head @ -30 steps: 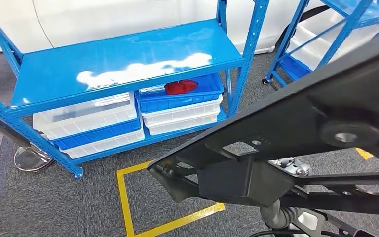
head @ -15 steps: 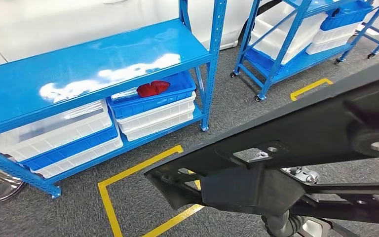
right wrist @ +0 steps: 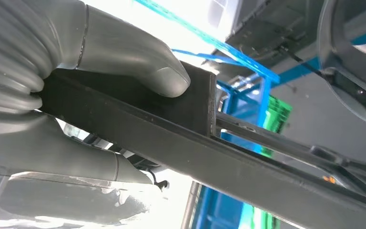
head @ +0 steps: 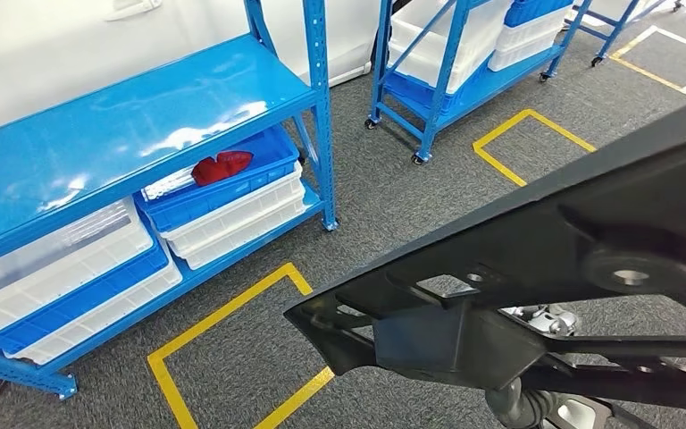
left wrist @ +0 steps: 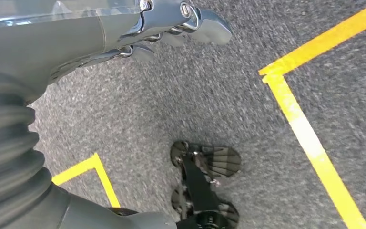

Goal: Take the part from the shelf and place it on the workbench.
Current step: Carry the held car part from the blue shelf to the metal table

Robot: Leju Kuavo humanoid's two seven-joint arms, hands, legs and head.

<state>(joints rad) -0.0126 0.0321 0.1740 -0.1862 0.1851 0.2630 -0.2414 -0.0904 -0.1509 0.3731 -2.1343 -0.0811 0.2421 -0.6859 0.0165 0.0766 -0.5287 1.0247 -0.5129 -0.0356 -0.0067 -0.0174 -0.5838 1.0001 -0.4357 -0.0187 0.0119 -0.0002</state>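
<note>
A: Item one, far left: what do you log?

B: I log a blue shelf (head: 134, 107) with a red object (head: 221, 166) in a blue bin (head: 232, 183) on stacked white bins (head: 232, 219). A yellow floor outline (head: 232, 357) lies near, on grey carpet (head: 393, 206).

A: Left hand?

B: My left hand (left wrist: 138, 33) hangs over the carpet, holding nothing. Its fingers are spread, not curled.

A: The part?

B: A black flat part (head: 545, 259) lies across the near right. My right hand (right wrist: 76, 90) grips it, thumb (right wrist: 138, 57) pressed on one face, the part running out past the hand.

A: Far right?

B: A second blue rack (head: 464, 63) with white bins.
</note>
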